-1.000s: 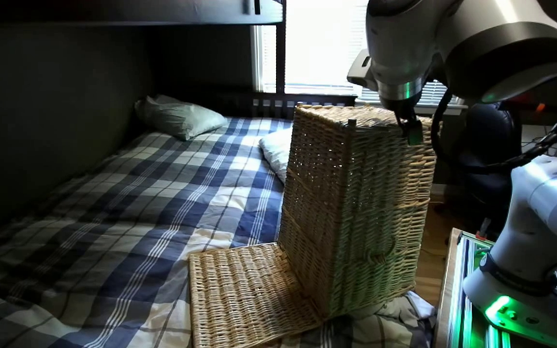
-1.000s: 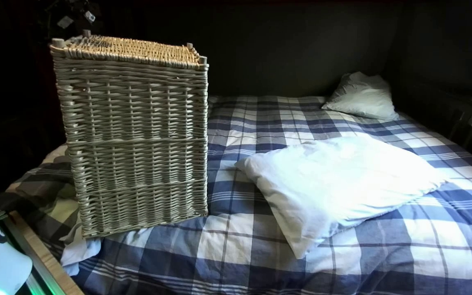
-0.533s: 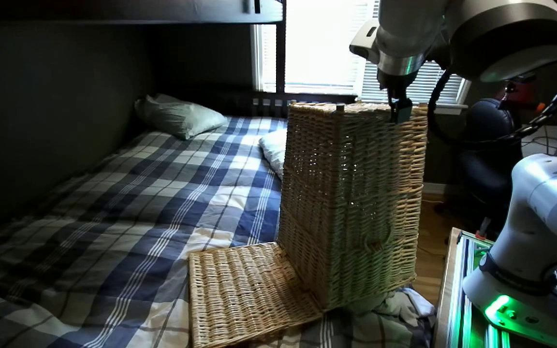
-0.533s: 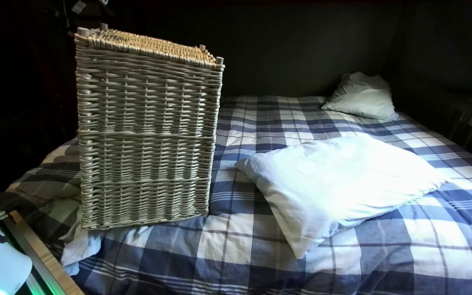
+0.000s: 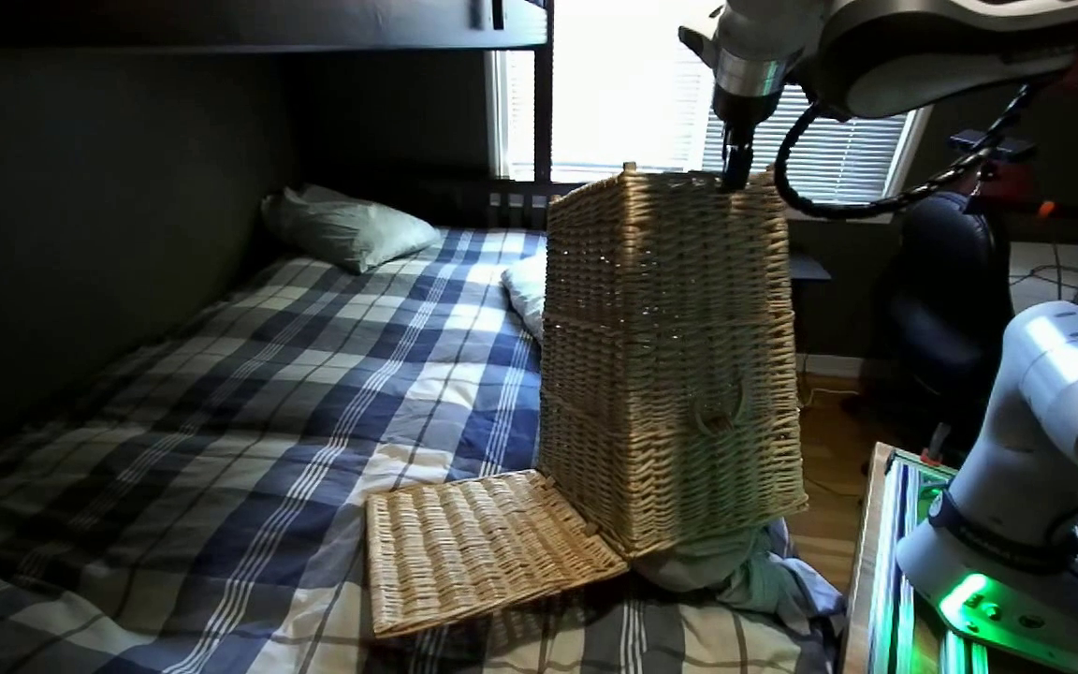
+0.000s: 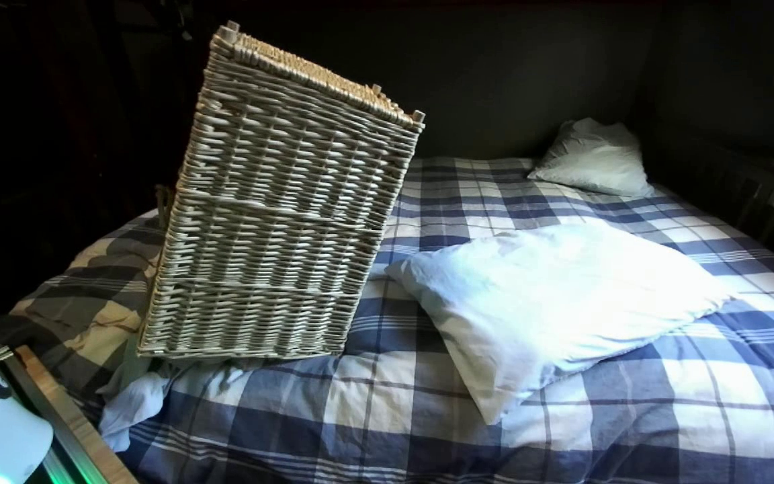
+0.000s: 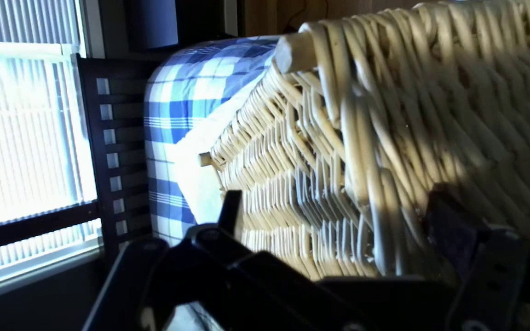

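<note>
A tall wicker basket (image 5: 689, 346) stands upside down on the bed, tilted in both exterior views, its side (image 6: 273, 222) leaning over toward the white pillow. Its hinged lid (image 5: 488, 548) is tilted, its near edge lifted off the plaid bedding. My gripper (image 5: 737, 168) is at the basket's raised upper edge. In the wrist view the gripper (image 7: 341, 202) is open wide: one finger (image 7: 232, 209) lies over the basket's underside, the other finger (image 7: 453, 230) in front of its side wall. The rim runs between them; contact at the fingertips is hard to make out. Grey-green cloth (image 5: 735, 562) shows under the lifted basket mouth.
A white pillow (image 6: 562, 289) lies beside the basket, and another pillow (image 6: 592, 158) farther back. An upper bunk (image 5: 249, 21) overhangs the bed. The robot's base table (image 5: 866, 562) adjoins the bed, with a dark chair (image 5: 951, 309) behind.
My gripper has risen and shifted left in an exterior view. The basket has tipped further toward the white pillow, its near lower edge lifting and exposing more cloth. The jaws stayed open.
</note>
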Controlling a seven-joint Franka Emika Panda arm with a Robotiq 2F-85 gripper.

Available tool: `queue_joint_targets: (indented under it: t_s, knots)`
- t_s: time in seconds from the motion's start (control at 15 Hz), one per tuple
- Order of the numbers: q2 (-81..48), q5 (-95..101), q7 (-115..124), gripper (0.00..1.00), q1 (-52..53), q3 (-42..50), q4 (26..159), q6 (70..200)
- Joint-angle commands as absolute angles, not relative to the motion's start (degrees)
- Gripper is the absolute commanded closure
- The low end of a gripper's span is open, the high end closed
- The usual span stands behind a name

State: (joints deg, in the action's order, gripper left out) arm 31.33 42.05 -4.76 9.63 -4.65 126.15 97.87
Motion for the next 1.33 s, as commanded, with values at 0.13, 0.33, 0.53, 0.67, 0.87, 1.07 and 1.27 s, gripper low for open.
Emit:
queue_joint_targets:
  t_s: [0.13, 0.33, 0.53, 0.67, 0.87, 1.07, 1.27]
  knots:
    - [31.0, 41.8, -5.2, 0.00, 8.1, -5.0, 125.8, 98.6]
    - [31.1, 41.7, -5.1, 0.00, 8.4, -5.7, 125.9, 98.5]
    - [31.1, 41.7, -5.1, 0.00, 8.4, -5.7, 125.9, 98.5]
    - [30.6, 45.0, -3.2, 0.00, 7.2, -4.9, 125.9, 102.4]
    - [28.8, 49.0, -1.0, 0.00, 5.1, -2.9, 124.9, 110.5]
    - [25.0, 51.7, 0.0, 0.00, 2.4, -0.1, 123.2, 120.7]
    - [20.1, 51.7, 0.9, 0.00, -0.4, 2.0, 121.1, 128.0]
